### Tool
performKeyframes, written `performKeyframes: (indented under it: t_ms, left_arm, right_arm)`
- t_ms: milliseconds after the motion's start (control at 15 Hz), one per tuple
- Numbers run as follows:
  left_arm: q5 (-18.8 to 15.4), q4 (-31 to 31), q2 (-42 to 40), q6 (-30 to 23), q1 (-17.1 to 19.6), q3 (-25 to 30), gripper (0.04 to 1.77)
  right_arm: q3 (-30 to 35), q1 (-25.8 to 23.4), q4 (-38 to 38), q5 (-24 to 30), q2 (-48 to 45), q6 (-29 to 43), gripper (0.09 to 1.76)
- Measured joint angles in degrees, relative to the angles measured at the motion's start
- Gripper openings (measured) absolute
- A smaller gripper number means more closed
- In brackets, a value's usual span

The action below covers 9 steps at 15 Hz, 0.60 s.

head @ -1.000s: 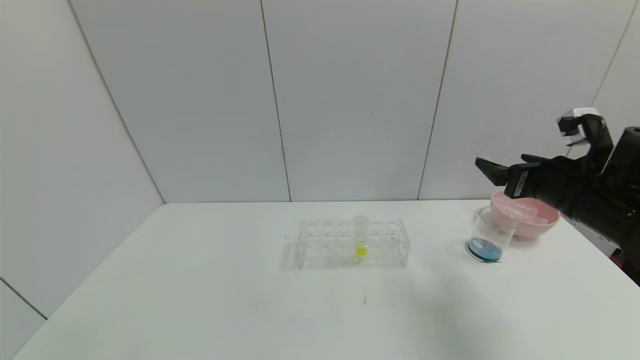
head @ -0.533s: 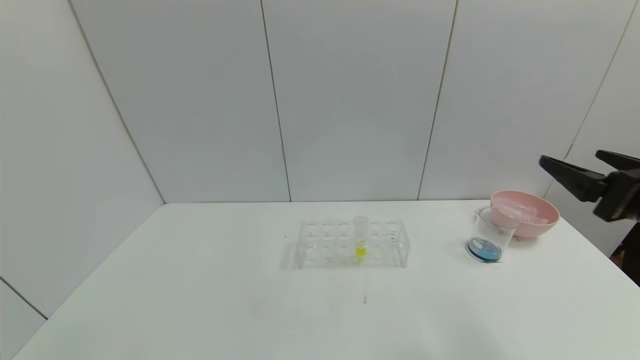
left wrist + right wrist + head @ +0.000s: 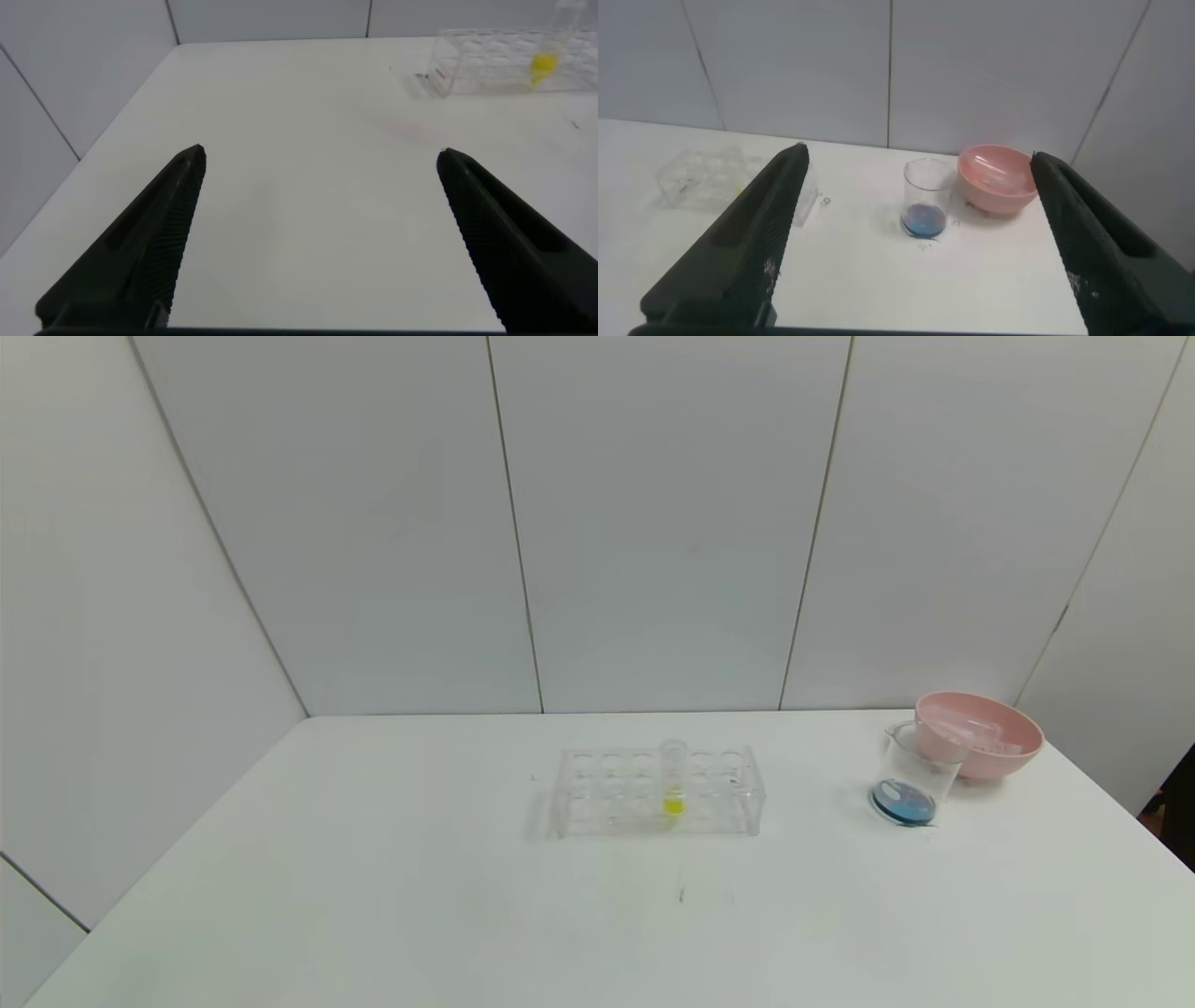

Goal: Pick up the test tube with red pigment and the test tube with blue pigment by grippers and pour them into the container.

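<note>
The beaker [image 3: 910,775] near the bench's [image 3: 373,896] right edge holds blue liquid, touching the bowl [image 3: 980,735]. A rack [image 3: 658,791] mid-bench holds one yellow tube [image 3: 673,777]. Both the left gripper [image 3: 318,233] and right gripper [image 3: 915,233] have jaws spread, empty.

Lighting was even, diffuse, fairly bright in all three views; source not visible. Bench [image 3: 373,896] top showed soft, faint shadows only: pale one beside tube rack [image 3: 658,791], small one under beaker [image 3: 910,786] near right edge. No hard glare. Head view was slightly soft; wall panel lines bowed toward frame edges. Left pincer [image 3: 318,243] and right pincer [image 3: 920,243] fingers read near-black, close, slightly blurred; rack in right wrist view looked washed out.
</note>
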Motion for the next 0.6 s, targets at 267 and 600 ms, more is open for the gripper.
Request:
performKeyframes:
  t_ms: [267,600]
  left_arm:
    - [0.00,0.00,0.00,0.00,0.00,0.00,1.76]
    - [0.00,0.00,0.00,0.00,0.00,0.00,1.76]
  right_arm:
    - [0.59,-0.61,9.64,-2.02,-13.49,-1.37,1.70]
    - [2.84,-0.94,10.98,-9.26,-23.72,-1.51,1.70]
